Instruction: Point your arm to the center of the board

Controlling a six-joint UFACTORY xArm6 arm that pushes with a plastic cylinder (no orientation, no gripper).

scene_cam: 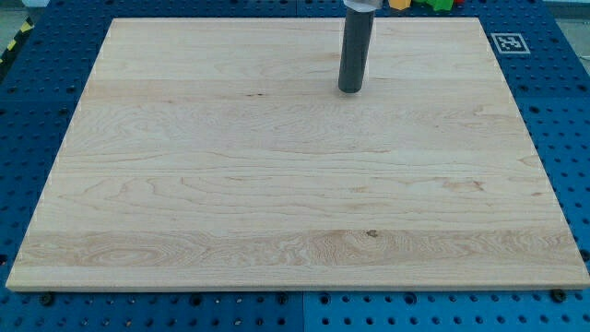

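Now, going from the view's left, the wooden board [184,184] is lying bare over the blue pegboard table [37,83]; nothing is standing on its left half. My tip [349,90] is touching the board near the view's top, a little to the right of the middle line. I have no pincer on this arm, only a straight dark rod, so there is nothing to be apart or together, and nothing is being held.

The centre of the board, which is the thing of the task, is lying below my tip toward the view's bottom and slightly to the view's left of it, on open wood. To the right of my tip and above it, at the very top edge, a yellow block [399,4] and then a green block [442,4] are showing only partly; a bit of red is to the right of the green one, too cut off to tell its shape. Further right of my tip, a small black-and-white marker [508,41] is sitting on the table just off the board's corner.

To do this step well, I judge that I should be sliding straight down and a little left, stopping at the middle without overshooting. No block is standing in that path.
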